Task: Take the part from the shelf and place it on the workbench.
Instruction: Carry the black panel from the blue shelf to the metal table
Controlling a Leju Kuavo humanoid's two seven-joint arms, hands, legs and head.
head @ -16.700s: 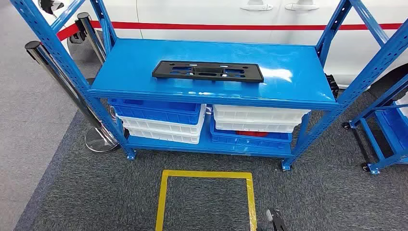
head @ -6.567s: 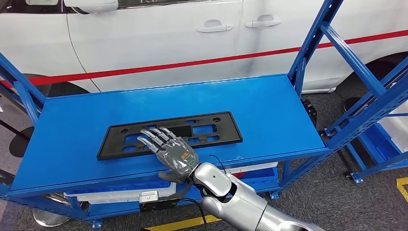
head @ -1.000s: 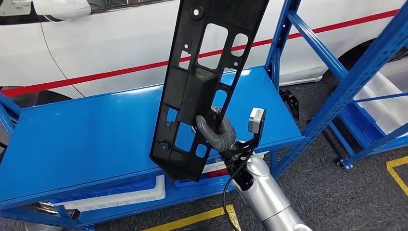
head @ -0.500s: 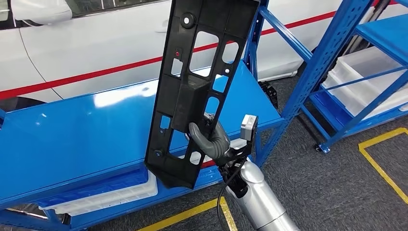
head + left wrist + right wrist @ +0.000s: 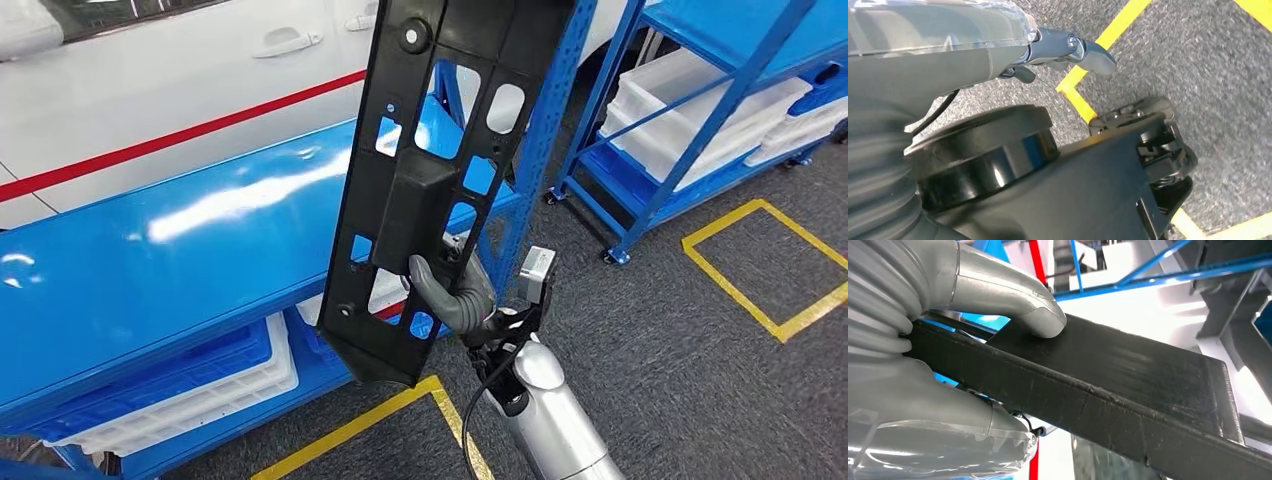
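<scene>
- Car body in white [image 5: 150, 90] with a red stripe along its side stands behind the shelving, its door handles near the upper edge of the head view.
- Blue steel shelf unit [image 5: 150, 250] with a glossy top board lies in front of the car; white and blue plastic crates [image 5: 190, 395] are stacked on its lower level.
- A second blue rack [image 5: 700, 90] stands well apart to the right, holding white plastic trays [image 5: 690, 100].
- Grey carpet floor [image 5: 680, 380] carries yellow tape lines [image 5: 760, 270] forming a square outline near the second rack.
- The long black plastic part with rectangular cut-outs [image 5: 440, 170] is off the shelf, held nearly upright and tilted slightly right in front of the shelf's right end.
- The robot's silver right arm [image 5: 545, 420] rises from below to the part's lower half.
- The right hand [image 5: 450, 290] grips the part, thumb [image 5: 1018, 302] pressed on one face and the other fingers wrapped behind it.
- The left hand [image 5: 1068, 47] hangs over the carpet, dark fingers loosely bent with nothing in them; whether they are fully closed I cannot tell.
</scene>
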